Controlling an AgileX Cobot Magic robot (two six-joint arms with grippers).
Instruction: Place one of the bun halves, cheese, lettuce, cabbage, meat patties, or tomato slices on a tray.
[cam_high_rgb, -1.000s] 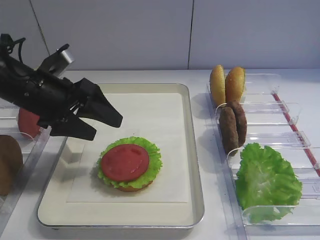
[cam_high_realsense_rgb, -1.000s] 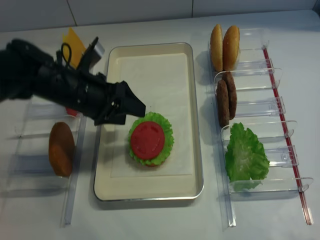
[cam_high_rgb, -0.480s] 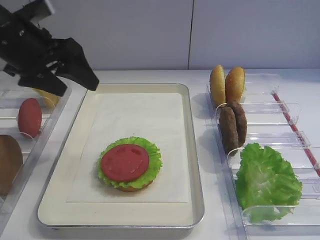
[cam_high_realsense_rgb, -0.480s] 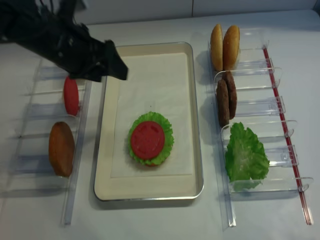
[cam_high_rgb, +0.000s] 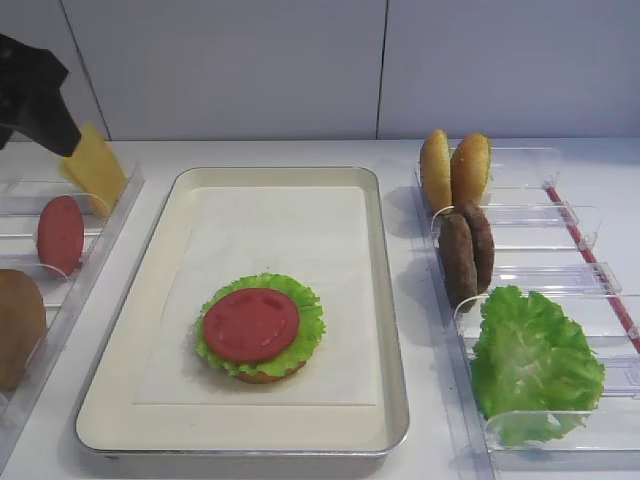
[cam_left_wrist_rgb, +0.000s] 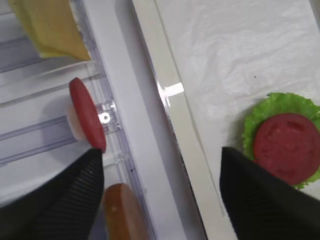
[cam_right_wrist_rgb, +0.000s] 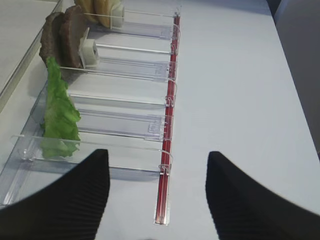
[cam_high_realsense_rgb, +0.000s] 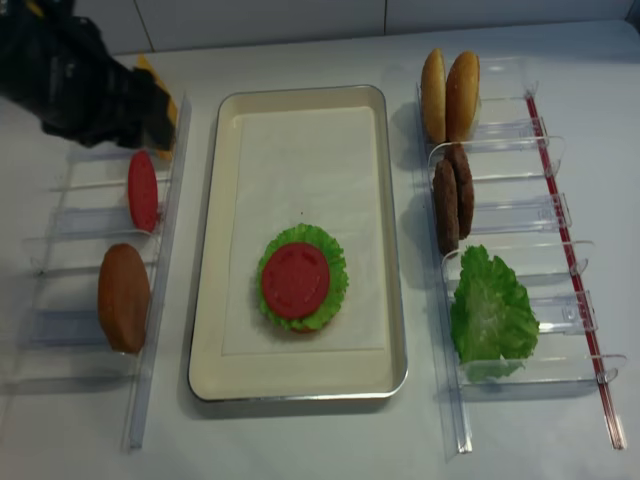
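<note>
The cream tray holds one stack: a tomato slice on a lettuce leaf over a bun half. My left gripper hovers at the far left, above the leaning yellow cheese. Its jaws stand wide apart in the left wrist view with nothing between them. Below it are a standing tomato slice and a bun half. My right gripper is open and empty beside the right bins.
Clear bins on the right hold two bun halves, two meat patties and lettuce. A red strip runs along their outer edge. The clear left bin rack lies beside the tray's left rim.
My left gripper has left the tray and swung back and left to the cheese bin. The stack on the tray has stayed put.
</note>
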